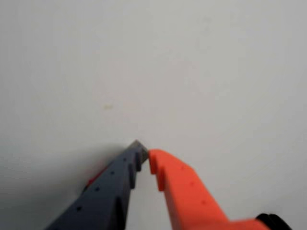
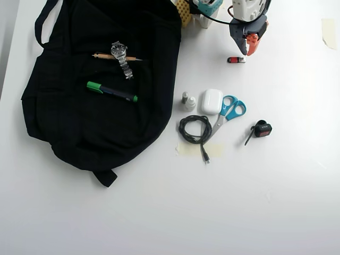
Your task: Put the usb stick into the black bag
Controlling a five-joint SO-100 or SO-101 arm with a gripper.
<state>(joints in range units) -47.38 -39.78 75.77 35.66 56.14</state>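
The usb stick (image 2: 236, 59), red and black with a silver end, lies flat on the white table in the overhead view. It is right of the black bag (image 2: 79, 122), which is spread over the upper left. My gripper (image 2: 247, 51) hangs just up and right of the stick, its dark and orange fingers a narrow gap apart with nothing between them. In the wrist view the gripper (image 1: 145, 155) points down at the bare table. Only a red sliver of the usb stick (image 1: 94, 179) shows, past the dark finger's left edge, and its silver end at that finger's tip.
On the bag lie a watch (image 2: 121, 56) and a green marker (image 2: 111, 91). Mid-table sit a white earbud case (image 2: 211, 101), blue scissors (image 2: 229, 110), a coiled black cable (image 2: 194, 129) and a small black-and-red gadget (image 2: 262, 129). The arm's base (image 2: 207, 8) stands at the top.
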